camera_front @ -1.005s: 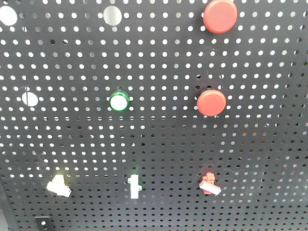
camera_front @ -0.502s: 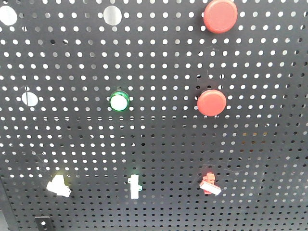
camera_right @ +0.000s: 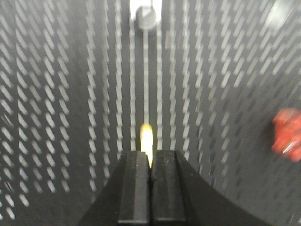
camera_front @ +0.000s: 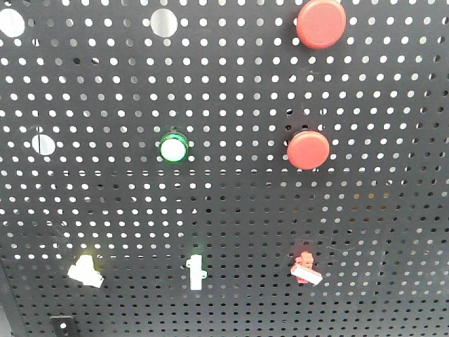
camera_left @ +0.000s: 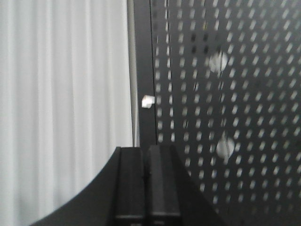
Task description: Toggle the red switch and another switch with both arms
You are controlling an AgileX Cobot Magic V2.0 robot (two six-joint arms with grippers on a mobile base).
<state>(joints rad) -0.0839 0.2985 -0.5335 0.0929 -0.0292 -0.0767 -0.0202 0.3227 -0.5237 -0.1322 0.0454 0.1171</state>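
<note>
On the black pegboard (camera_front: 231, 210) in the front view, the red switch (camera_front: 306, 268) sits low on the right with its white lever tip slanting down to the right. The other switch (camera_front: 85, 270), a white lever on a pale yellow base, sits low on the left. Neither gripper shows in that view. My left gripper (camera_left: 146, 149) is shut and empty near the board's left edge. My right gripper (camera_right: 150, 153) is shut, with a small yellow glow (camera_right: 146, 137) just beyond its tips. A blurred red shape (camera_right: 288, 134) at the right edge looks like the red switch.
A straight white toggle (camera_front: 196, 272) with a green base stands between the two switches. Two big round red buttons (camera_front: 321, 22) (camera_front: 308, 149) and a green-ringed button (camera_front: 172, 148) sit higher up. A white curtain (camera_left: 61, 94) hangs left of the board's edge.
</note>
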